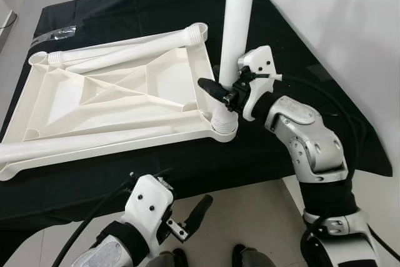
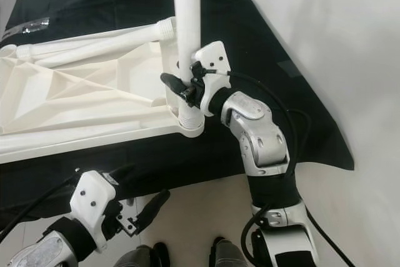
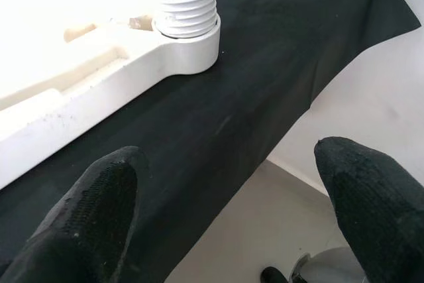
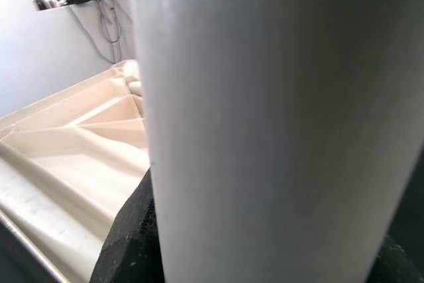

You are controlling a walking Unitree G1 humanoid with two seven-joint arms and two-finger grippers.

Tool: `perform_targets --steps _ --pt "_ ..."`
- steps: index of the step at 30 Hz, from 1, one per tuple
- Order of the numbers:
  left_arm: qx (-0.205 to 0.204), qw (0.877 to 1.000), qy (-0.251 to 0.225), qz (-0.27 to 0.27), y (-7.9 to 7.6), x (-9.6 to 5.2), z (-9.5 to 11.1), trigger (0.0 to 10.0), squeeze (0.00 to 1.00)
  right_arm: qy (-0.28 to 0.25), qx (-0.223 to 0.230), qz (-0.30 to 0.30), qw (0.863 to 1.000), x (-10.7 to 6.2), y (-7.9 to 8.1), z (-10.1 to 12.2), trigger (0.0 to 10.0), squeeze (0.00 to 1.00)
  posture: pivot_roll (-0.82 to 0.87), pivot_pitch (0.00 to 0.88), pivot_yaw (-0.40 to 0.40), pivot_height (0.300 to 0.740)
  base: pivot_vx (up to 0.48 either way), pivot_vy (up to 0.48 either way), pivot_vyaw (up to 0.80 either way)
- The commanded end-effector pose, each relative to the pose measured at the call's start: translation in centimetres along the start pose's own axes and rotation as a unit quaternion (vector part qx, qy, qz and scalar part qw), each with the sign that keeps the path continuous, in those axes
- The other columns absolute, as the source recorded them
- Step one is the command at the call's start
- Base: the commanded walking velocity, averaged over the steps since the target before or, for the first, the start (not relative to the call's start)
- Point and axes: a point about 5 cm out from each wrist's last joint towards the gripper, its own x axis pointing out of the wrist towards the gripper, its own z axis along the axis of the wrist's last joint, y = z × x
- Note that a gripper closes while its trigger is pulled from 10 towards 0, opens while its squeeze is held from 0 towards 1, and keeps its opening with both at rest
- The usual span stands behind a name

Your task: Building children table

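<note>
Black cloth point(image 1: 156, 173) over a surface, pale floor point(image 1: 250, 211), white wall point(image 1: 350, 23)

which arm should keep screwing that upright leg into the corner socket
Right. The right gripper is already closed on the upright leg just above the corner socket of the tabletop. The left gripper hangs open near the table edge, holding nothing.

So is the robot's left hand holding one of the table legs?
No, the left hand hangs open near the table edge, while the right hand grips the upright leg.
</note>
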Motion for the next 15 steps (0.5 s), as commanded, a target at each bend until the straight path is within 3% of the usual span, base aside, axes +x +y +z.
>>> perform_targets --steps 1,5,6,8,10,14,15 --pt "-0.007 1.000 0.012 0.002 -0.1 -0.2 -0.4 10.0 0.00 0.099 0.034 -0.076 0.992 -0.9 -1.6 -4.6 10.0 0.00 0.00 0.292 0.077 0.740 0.000 0.000 0.00" --pt "-0.007 1.000 0.012 0.003 0.0 -0.2 -0.5 10.0 0.00 0.087 0.042 -0.083 0.992 -1.2 -1.2 -4.7 10.0 0.00 0.01 0.294 0.075 0.740 0.000 0.000 0.00" --pt "-0.007 1.000 0.013 0.003 0.0 -0.2 -0.5 10.0 0.00 0.048 0.046 -0.063 0.996 -1.5 -0.4 -4.5 10.0 0.00 0.00 0.294 0.076 0.740 0.000 0.000 0.00" --pt "-0.007 1.000 0.013 0.003 0.0 -0.2 -0.5 10.0 0.00 0.028 0.046 -0.049 0.997 -1.6 0.0 -4.3 10.0 0.00 0.00 0.294 0.076 0.740 0.000 0.000 0.00" --pt "-0.007 1.000 0.013 0.002 0.0 -0.2 -0.5 10.0 0.00 -0.008 0.025 -0.018 0.999 -1.8 0.4 -3.9 10.0 0.00 0.01 0.292 0.081 0.740 0.000 0.000 0.00" --pt "-0.006 1.000 0.013 0.000 0.0 -0.1 -0.5 10.0 0.00 -0.020 -0.025 0.081 0.996 -2.7 0.7 -4.0 10.0 0.00 0.01 0.288 0.082 0.740 0.000 0.000 0.00" --pt "-0.006 1.000 0.013 0.000 0.0 -0.1 -0.5 10.0 0.00 -0.020 -0.025 0.081 0.996 -2.7 0.7 -4.0 10.0 0.00 0.01 0.288 0.082 0.740 0.000 0.000 0.00"
